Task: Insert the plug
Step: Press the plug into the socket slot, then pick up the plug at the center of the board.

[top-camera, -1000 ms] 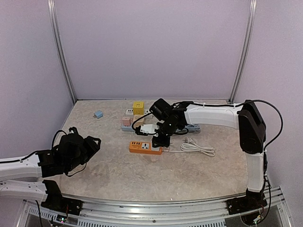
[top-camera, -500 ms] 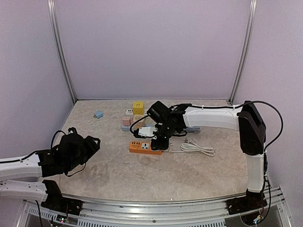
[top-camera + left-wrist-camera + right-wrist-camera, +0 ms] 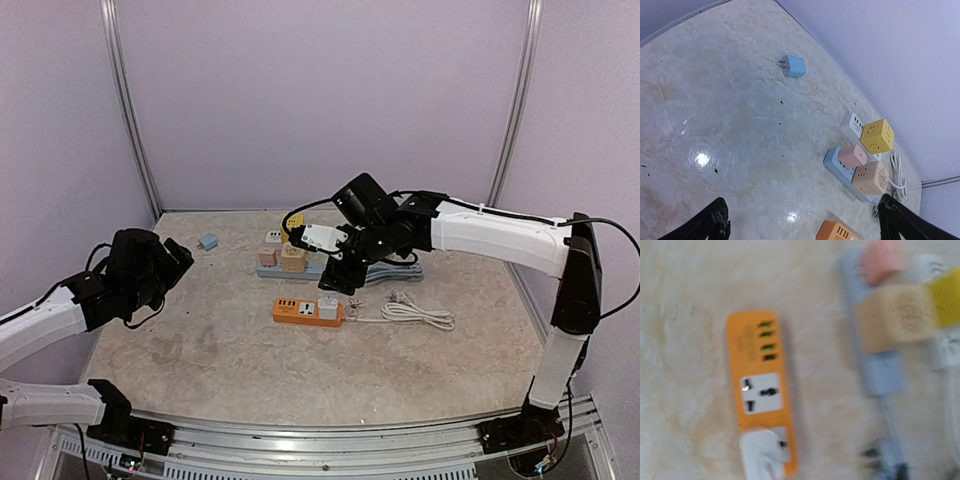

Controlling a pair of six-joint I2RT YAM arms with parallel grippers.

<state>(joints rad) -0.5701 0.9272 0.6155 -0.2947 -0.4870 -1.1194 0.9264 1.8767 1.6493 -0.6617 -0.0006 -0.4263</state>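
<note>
Marble table: white plug in orange strip, right gripper above, opening unclear.

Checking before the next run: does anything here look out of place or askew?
Only the blue plug, lying alone on its side, well apart from everything else. The white plug sits squarely at the end of the orange strip.

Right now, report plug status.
Left gripper open, empty. Right gripper above orange power strip, jaws unclear. White plug seated in its end socket. Nothing obstructing.
</note>
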